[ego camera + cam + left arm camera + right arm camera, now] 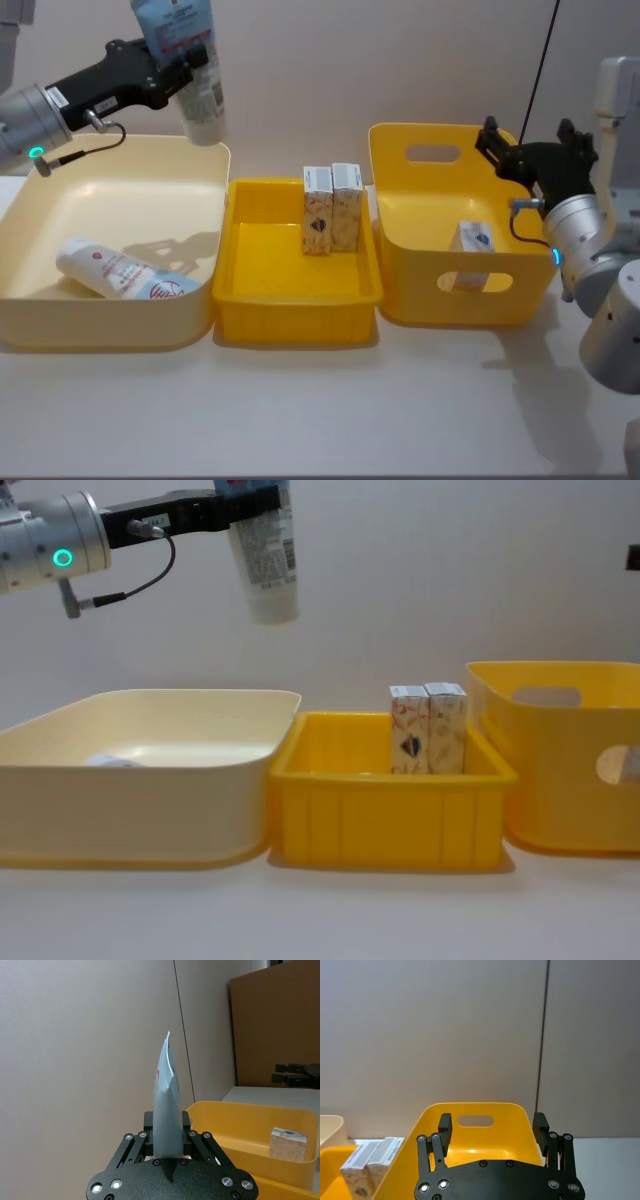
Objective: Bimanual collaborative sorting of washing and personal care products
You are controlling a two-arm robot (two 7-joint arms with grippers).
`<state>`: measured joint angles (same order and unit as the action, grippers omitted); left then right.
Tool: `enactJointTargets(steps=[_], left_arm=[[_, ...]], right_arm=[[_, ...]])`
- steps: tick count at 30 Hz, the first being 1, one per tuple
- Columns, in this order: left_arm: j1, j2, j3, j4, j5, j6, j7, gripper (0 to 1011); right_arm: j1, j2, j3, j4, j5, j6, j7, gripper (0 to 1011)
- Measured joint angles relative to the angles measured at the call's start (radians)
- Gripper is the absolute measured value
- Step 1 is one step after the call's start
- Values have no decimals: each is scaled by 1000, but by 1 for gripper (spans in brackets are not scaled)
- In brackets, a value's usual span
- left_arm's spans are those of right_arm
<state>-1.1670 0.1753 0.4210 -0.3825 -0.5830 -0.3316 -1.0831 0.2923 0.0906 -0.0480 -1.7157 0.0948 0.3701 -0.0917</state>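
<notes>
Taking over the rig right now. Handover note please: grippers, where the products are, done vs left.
Left gripper: shut on the held pouch, raised above the far right corner of the cream bin, white end hanging down.
Right gripper: fingers open, holding nothing, over the far rim of the handled yellow basket.
Products: a second pouch lies in the cream bin. Two cartons stand side by side in the middle yellow tray. A third carton sits in the basket.
Done: one pouch and one carton binned.
Left, probably: release the held pouch into the cream bin, then move the two tray cartons to the basket.
</notes>
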Motion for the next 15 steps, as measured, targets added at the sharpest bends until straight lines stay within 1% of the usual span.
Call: enactJointTargets(steps=[1,2,3,4,6,7,13,15], left_arm=[[-9,-3,4,18,-7,-9,-8,277],[-28,-10,14,56,-17,-23,-21,278],[-28,-10,14,56,-17,-23,-21,277],[-45,-16,22,85,-27,-36,-33,278],[-55,-20,28,109,-35,-46,-42,278],[-68,-25,34,135,-42,-57,-53,278],[-105,-38,52,207,-63,-85,-78,278],[-113,-42,57,224,-68,-93,-85,278]], right_arm=[[-1,2,-2,-1,1,-1,7,1001],[-3,7,-8,-5,5,-4,22,1001],[-4,9,-10,-6,7,-5,29,1001],[-5,11,-13,-8,8,-6,39,1001],[-7,18,-20,-12,14,-8,62,1001],[-9,23,-25,-16,17,-10,78,1001],[-11,41,-39,-20,36,-18,142,1001],[-12,44,-41,-20,39,-19,151,1001]])
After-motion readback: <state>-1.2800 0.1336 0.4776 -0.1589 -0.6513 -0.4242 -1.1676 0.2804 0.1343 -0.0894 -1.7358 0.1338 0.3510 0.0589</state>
